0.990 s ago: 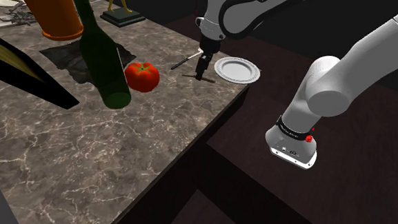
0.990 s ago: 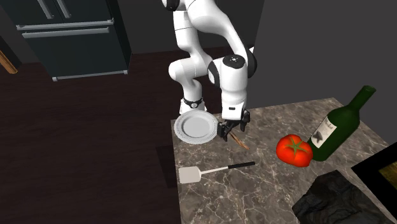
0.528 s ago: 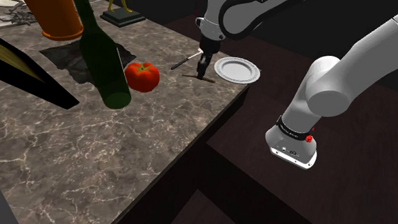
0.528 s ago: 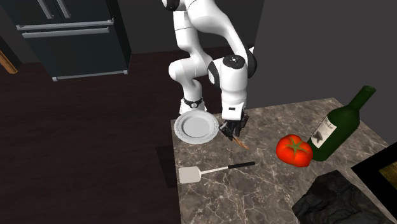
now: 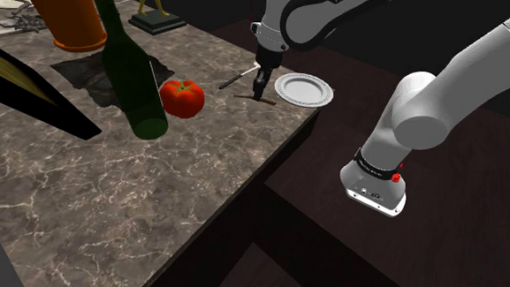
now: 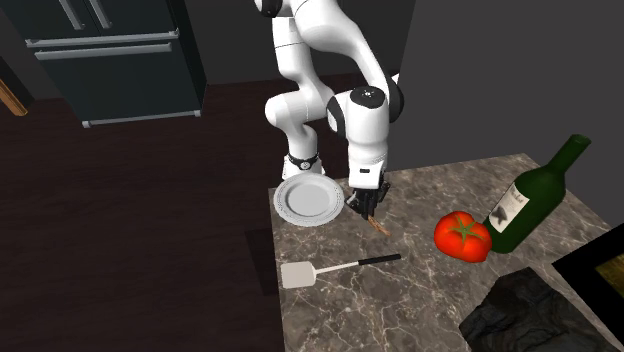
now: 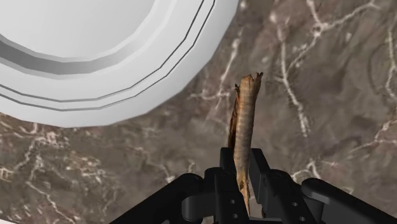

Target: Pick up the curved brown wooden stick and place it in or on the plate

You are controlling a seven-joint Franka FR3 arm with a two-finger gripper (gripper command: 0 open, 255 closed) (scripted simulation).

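Observation:
The brown wooden stick point(image 7: 245, 118) lies low over the marble counter, clasped between my black fingers point(image 7: 230, 167). My gripper point(image 6: 362, 207) is shut around the middle of the stick point(image 6: 380, 227), and one end points away from the white plate point(image 6: 311, 200). The plate point(image 7: 108, 57) sits empty just beside the gripper, near the counter's corner. In the shoulder view the gripper point(image 5: 260, 92) hangs straight down between the plate point(image 5: 304, 89) and the spatula's handle. Whether the stick still touches the counter I cannot tell.
A white spatula point(image 6: 330, 270) with a black handle lies close by on the counter. A red tomato point(image 6: 462, 236) and a dark green bottle point(image 6: 530, 195) stand further along, with a black crumpled sheet point(image 6: 520, 315) beyond. The counter edge point(image 5: 288, 141) drops off right beside the plate.
The fingers have come together from wide open and now clasp the stick. The arm itself has hardly moved, and the plate, spatula and tomato stay where they were.

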